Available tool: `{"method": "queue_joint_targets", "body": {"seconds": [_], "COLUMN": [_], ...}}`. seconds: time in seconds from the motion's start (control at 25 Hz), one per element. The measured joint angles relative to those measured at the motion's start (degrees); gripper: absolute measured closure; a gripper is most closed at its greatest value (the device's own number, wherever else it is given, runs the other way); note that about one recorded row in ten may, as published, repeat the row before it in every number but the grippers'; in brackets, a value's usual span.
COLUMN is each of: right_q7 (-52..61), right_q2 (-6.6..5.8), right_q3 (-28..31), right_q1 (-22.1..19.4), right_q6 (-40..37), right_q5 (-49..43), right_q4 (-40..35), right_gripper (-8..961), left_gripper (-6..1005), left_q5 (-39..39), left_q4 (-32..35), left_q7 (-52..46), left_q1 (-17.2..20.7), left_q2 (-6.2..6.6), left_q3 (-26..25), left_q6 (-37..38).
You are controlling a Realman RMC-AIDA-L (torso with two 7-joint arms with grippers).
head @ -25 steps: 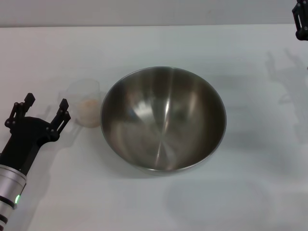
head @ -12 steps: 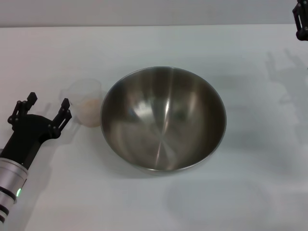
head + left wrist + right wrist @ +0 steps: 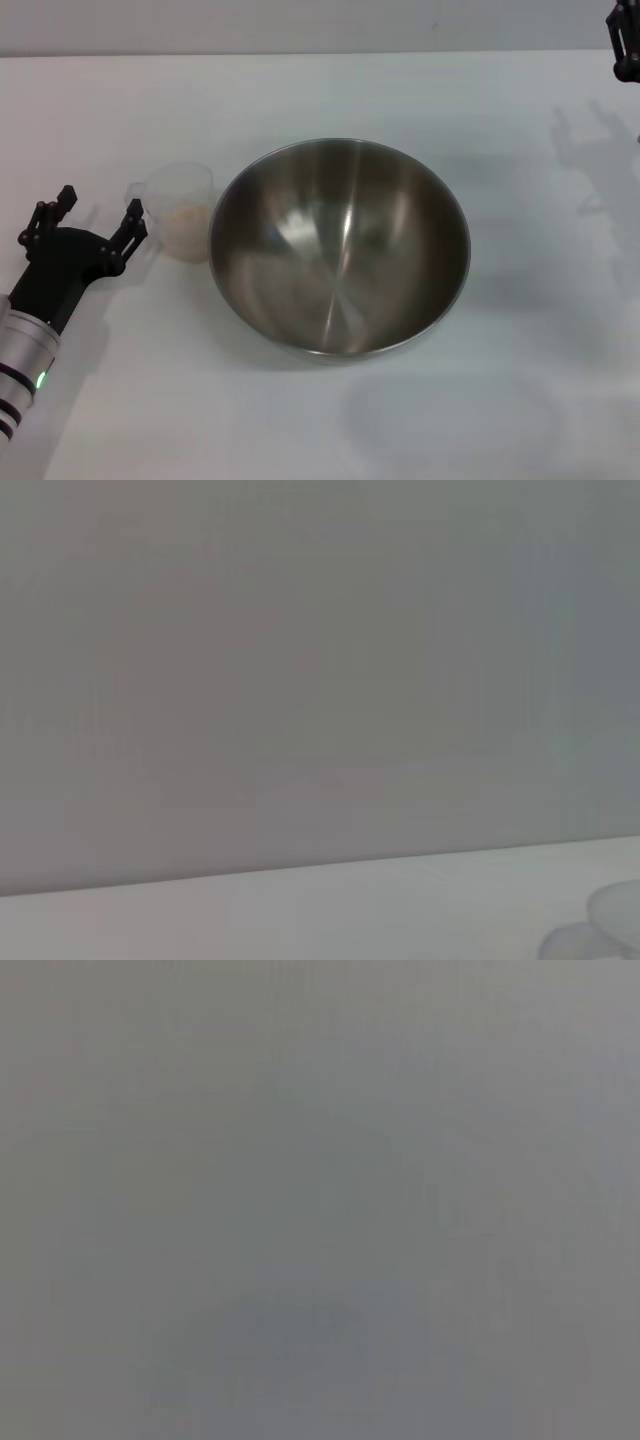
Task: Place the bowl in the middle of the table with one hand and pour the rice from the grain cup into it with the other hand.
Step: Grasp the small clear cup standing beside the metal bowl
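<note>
Your left tool (image 3: 95, 212) hangs open just beside the cup (image 3: 181, 215) of rice (image 3: 186, 228), at the bowl's (image 3: 340, 247) nine o'clock mid-table (image 3: 320, 90). Straddle the cup squarely before closing. The right tool is part open.

**What We Can't See Well**

The right gripper (image 3: 626, 45) sits at the upper right edge of the head view. The picture's edge cuts most of it off, so only a small black bit shows. It is part open.

The left arm (image 3: 22, 350) runs off the lower left edge of the head view.

In the left wrist view, a pale round shape (image 3: 600, 930) in the lower right corner is blurry and cut off. It is too fuzzy to name.

The right wrist view is all gray blur.
</note>
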Motion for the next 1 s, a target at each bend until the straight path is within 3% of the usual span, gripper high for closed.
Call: {"method": "queue_joint_targets", "body": {"seconds": [0.92, 1.0], "right_q7": [0.0, 0.0], "right_q2": [0.0, 0.0], "right_q3": [0.0, 0.0], "right_q1": [2.2, 2.2], "right_q6": [1.6, 1.6], "right_q5": [0.4, 0.4], "right_q4": [0.8, 0.8], "right_gripper": [483, 484], "left_gripper": [275, 372], "left_q5": [0.1, 0.3], "left_q4": [-0.5, -0.6], "left_q7": [0.0, 0.0], "left_q1": [-2.3, -2.3], "left_q2": [-0.12, -0.12], "left_q3": [-2.4, -2.4], "left_q6": [-3.4, -3.3]}}
